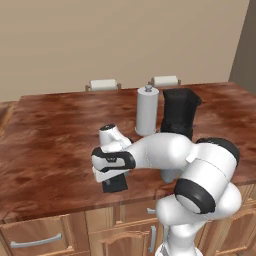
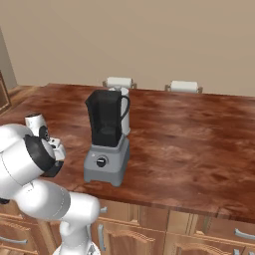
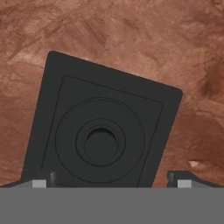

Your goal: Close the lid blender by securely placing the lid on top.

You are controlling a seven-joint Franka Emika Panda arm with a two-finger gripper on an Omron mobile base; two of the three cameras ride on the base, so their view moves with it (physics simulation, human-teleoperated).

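Observation:
The lid (image 3: 101, 131), a flat black square with rounded corners and a round centre recess, lies on the wooden counter directly under my hand. My gripper (image 3: 113, 180) is open, with one fingertip (image 3: 41, 180) over the lid's left side and the other beyond its right side, nothing between them gripped. In the left base view the gripper (image 1: 114, 179) points down over the lid (image 1: 116, 187) near the counter's front edge. The blender (image 2: 106, 142) stands to the right, a grey base with a black knob under a tall black jar (image 1: 180, 112) whose top is uncovered.
A white upright cylinder with a small grey knob (image 1: 147, 111) stands just left of the blender jar. Two white chair tops (image 1: 103, 84) (image 1: 165, 80) show beyond the counter's far edge. The counter's front edge (image 1: 60, 207) runs close below the lid, with cabinet drawers underneath.

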